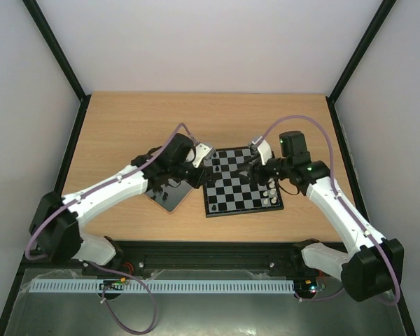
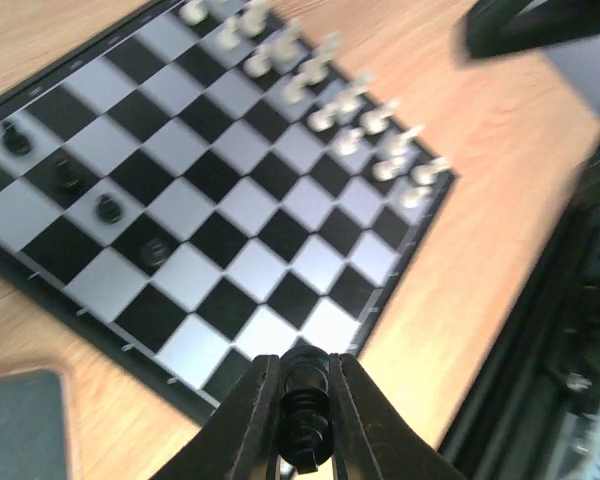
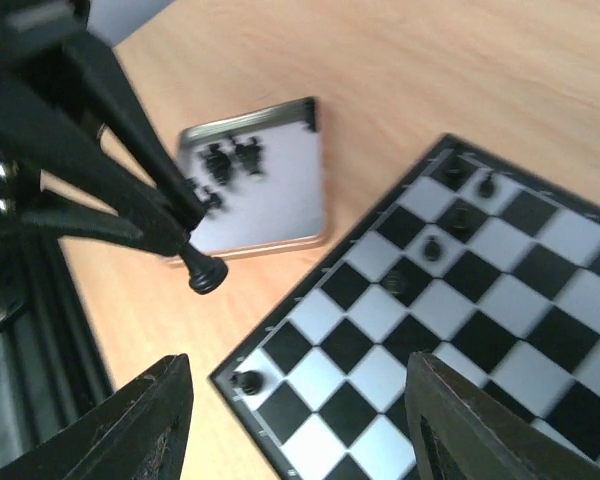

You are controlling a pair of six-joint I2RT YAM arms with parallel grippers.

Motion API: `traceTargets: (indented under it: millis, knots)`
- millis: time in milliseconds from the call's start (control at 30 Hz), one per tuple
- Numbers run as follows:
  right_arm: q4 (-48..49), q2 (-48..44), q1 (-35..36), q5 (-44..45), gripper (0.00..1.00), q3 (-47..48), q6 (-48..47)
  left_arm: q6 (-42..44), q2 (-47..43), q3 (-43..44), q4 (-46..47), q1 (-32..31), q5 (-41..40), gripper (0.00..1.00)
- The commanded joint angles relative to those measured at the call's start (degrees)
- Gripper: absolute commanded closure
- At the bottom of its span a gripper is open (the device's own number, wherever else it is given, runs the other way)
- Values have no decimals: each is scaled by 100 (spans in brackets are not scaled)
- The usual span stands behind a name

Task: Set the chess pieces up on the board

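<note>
The board point(image 1: 241, 183) lies at the table's middle. White chess pieces point(image 2: 365, 120) line its one side, and a few black ones point(image 2: 107, 208) stand in a row near the opposite side. My left gripper point(image 2: 303, 362) hovers over the board's edge, shut on a black chess piece point(image 2: 306, 400). From the right wrist view that held piece point(image 3: 205, 272) hangs above bare wood between tray and board. My right gripper point(image 3: 300, 415) is open above the board, away from the corner where a lone black piece point(image 3: 248, 381) stands.
A small grey tray point(image 3: 280, 195) holding several black pieces point(image 3: 230, 160) lies on the wood left of the board point(image 3: 460, 330). In the top view both grippers, left point(image 1: 204, 155) and right point(image 1: 253, 161), are apart, the left at the board's left edge and the right over the board. A black rail point(image 1: 210, 248) runs along the near edge.
</note>
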Motion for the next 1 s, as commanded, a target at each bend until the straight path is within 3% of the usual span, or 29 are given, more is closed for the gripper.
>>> traceTargets:
  millis: [0,267,533,967]
  knots:
    - [388,-47,-257,1039,40,246,704,234,606,428,-772,20,-1243,89]
    - [866,-231,-285,2170,40,-442,610,243,1567,1117,-1101,-9,-1852,88]
    - [902,-292,-283,2377,40,-560,450,176,2319,1586,-1263,-33,-2218,88]
    - [885,-361,-283,2354,40,-636,297,82,3126,2101,-1280,-25,-2169,88]
